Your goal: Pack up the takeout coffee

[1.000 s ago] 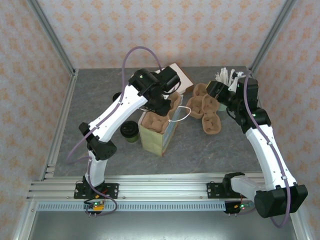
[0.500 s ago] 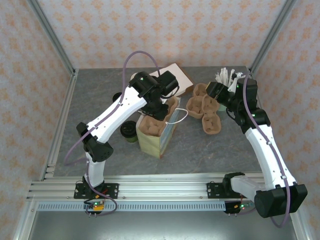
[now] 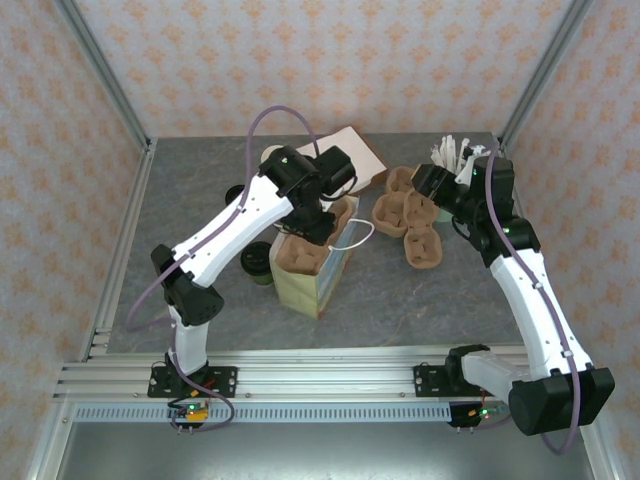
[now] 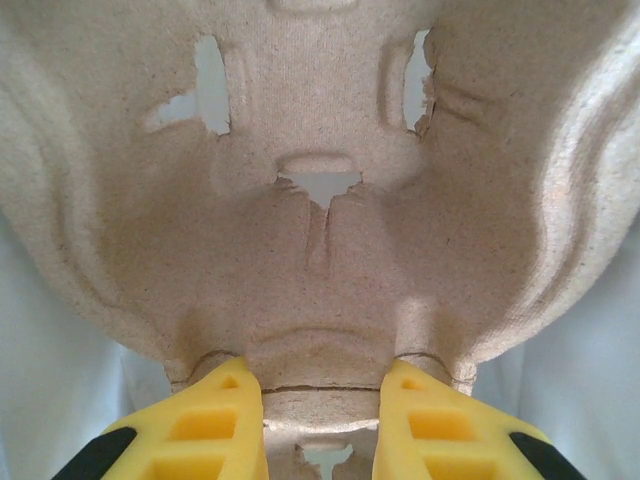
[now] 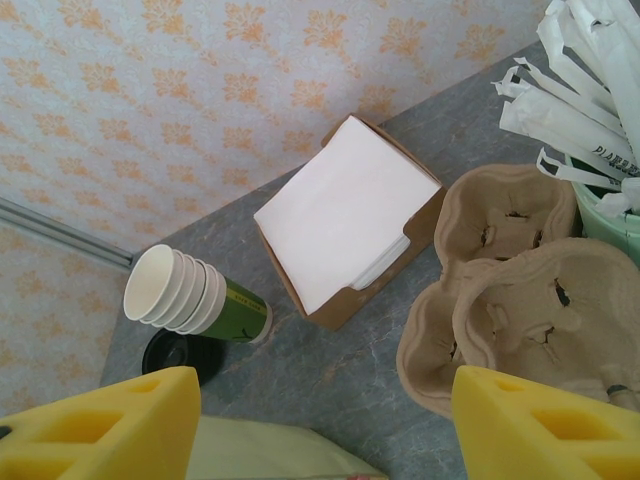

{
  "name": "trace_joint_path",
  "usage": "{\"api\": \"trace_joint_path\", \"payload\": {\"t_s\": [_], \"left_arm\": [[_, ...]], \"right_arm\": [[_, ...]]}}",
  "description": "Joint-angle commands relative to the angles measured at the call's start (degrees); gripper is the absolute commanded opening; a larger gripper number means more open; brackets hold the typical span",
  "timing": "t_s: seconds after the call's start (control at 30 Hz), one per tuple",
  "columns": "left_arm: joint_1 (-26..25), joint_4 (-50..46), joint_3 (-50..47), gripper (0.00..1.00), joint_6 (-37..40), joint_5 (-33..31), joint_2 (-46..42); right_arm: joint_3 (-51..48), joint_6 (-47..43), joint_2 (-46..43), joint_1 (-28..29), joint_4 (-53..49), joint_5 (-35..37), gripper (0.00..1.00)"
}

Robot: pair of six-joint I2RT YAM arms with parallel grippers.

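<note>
Far left first: the takeout coffee (image 3: 258,262) sits on the table just beside the left face of the paper bag (image 3: 300,285). It's a short cream-and-green paper cup with a round black lid, not packed yet. My guess is it's parked there so it's an easy grab once the bag is ready.

Behind the bag and to its left are a stack of lidless cups (image 5: 185,293) standing upright and a loose black lid (image 5: 170,355).

Over the bag's open mouth, the left gripper (image 4: 322,420) has its yellow fingers pinched on the rim of a cup carrier (image 4: 320,250), which sits down in the bag. The carrier is rough, fibrous moulded pulp, with rounded wells and little torn slots. I reckon it goes in first so the cup stands upright.

Behind the bag is a cardboard napkin box (image 5: 345,215), flat white stack on top. To the bag's right are the spare carriers (image 3: 410,225), same brown pulp, nested.

The right gripper (image 5: 325,405) hovers over those with its fingers spread wide, gripping nothing. Farthest right from the bag are the wrapped straws (image 5: 585,90), a crinkly white bunch.
</note>
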Motion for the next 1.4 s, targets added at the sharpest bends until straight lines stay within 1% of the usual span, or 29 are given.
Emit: {"api": "trace_joint_path", "payload": {"t_s": [0.0, 0.17, 0.37, 0.5, 0.67, 0.83, 0.97, 1.37], "left_arm": [[-0.4, -4.7, -2.1, 0.20, 0.0, 1.2, -2.6], [-0.4, -4.0, -2.6, 0.19, -0.1, 1.4, -3.2], [-0.9, -4.9, 1.2, 0.19, -0.7, 1.6, -3.3], [-1.4, -6.4, 3.6, 0.18, -1.2, 0.6, -3.4], [-1.8, -6.5, -0.3, 0.18, -1.4, 1.7, -4.4], [-1.8, -8.4, -0.4, 0.18, -1.4, 1.4, -4.5], [-1.8, -9.1, -3.0, 0.18, -0.9, 1.7, -4.5], [-1.8, -6.1, -9.3, 0.18, -0.6, 2.3, -5.3]], "right_arm": [[-0.6, 0.7, 0.1, 0.2, 1.5, -0.1, 0.67], [-0.8, 0.7, 0.3, 0.2, 1.6, -0.3, 0.68], [-0.6, 0.9, 0.9, 0.2, 1.8, -1.5, 0.68], [-0.7, 1.1, 1.2, 0.3, 1.7, -1.4, 0.68], [-0.5, 1.1, 1.7, 0.3, 1.6, -1.7, 0.68], [-0.5, 1.1, 1.9, 0.2, 1.6, -1.6, 0.68], [-0.7, 1.0, 2.1, 0.3, 1.7, -1.6, 0.68], [-1.1, 0.9, 2.2, 0.3, 1.5, -1.5, 0.68]]}}
